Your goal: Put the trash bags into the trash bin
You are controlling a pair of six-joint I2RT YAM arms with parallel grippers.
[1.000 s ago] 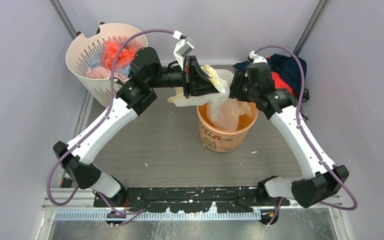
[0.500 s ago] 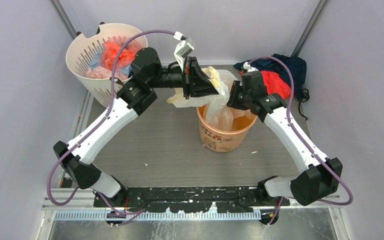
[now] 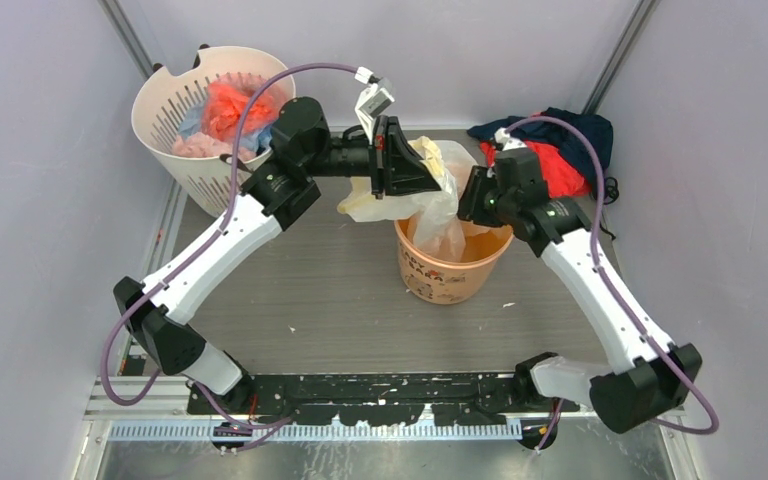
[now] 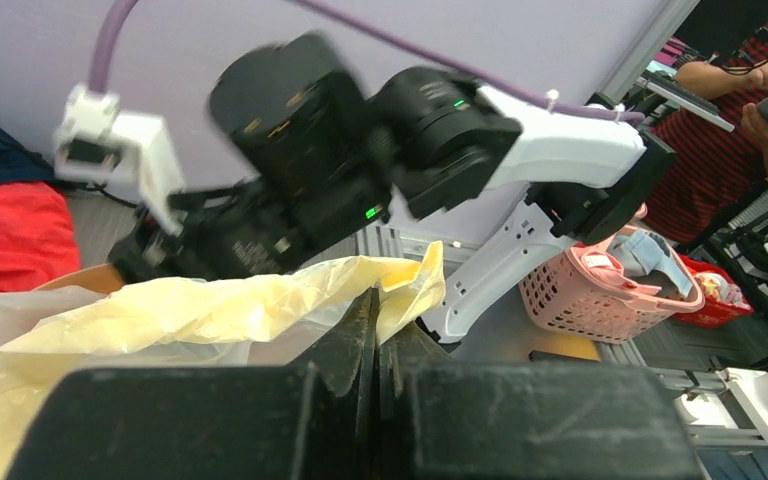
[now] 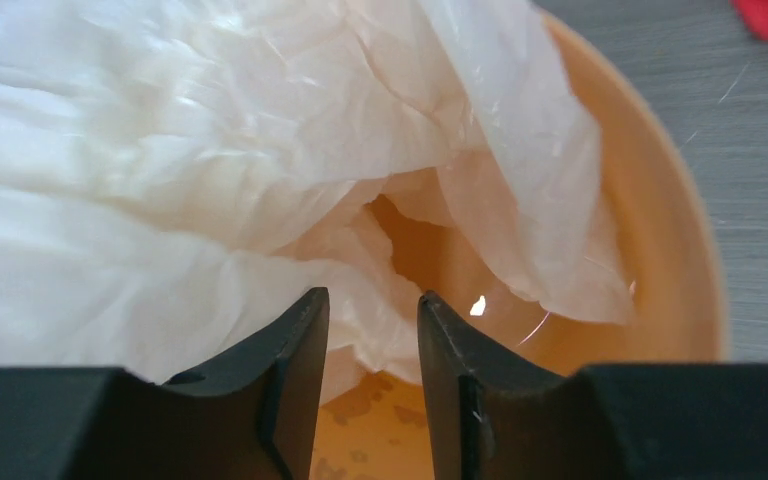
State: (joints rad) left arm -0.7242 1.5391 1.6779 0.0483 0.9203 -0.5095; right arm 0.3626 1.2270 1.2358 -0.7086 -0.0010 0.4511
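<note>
Between right tool (image 5: 372, 330) tips, bag (image 5: 160, 180) film, possibly loose.

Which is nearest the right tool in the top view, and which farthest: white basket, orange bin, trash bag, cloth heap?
1. trash bag: right at the right tool, on its left.
2. orange bin: directly under the tool.
3. red and navy cloth heap: far right side of the table.
4. white basket: far left corner.
</note>
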